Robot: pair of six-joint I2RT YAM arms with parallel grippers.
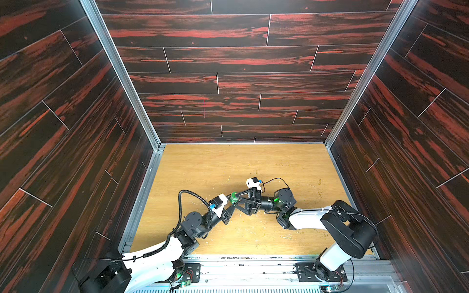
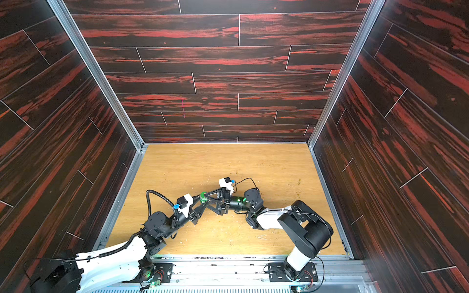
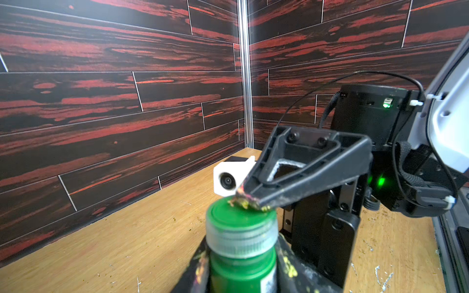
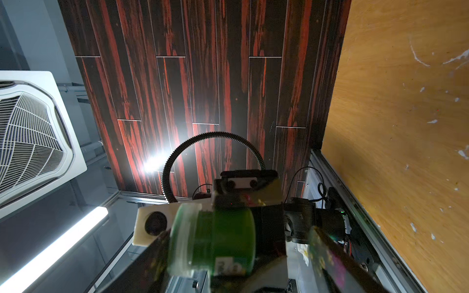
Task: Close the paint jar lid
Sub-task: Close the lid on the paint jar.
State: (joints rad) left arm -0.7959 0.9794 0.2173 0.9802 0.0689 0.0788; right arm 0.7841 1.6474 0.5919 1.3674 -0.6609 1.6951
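Observation:
The paint jar [image 1: 234, 198] [image 2: 203, 196] hangs above the middle of the wooden table in both top views. My left gripper [image 3: 242, 256] is shut on its green body [image 3: 243, 269], one paint-stained finger on each side. The green lid [image 3: 241, 220] sits on the jar's mouth, above a clear ribbed collar. My right gripper [image 1: 236, 198] stands wide, straddling the jar from lid to base. Its upper finger [image 3: 291, 187] rests its tip on the lid's top. In the right wrist view the lid [image 4: 182, 236] touches one finger, and the other finger [image 4: 327, 253] stands apart from the jar's base.
Dark red-streaked walls close the table [image 1: 253, 165] in on three sides. A metal rail [image 1: 253, 263] with both arm bases runs along the front. The two arms meet at mid-table, wrist cameras [image 3: 228, 180] close together. Dried paint flecks dot the wood.

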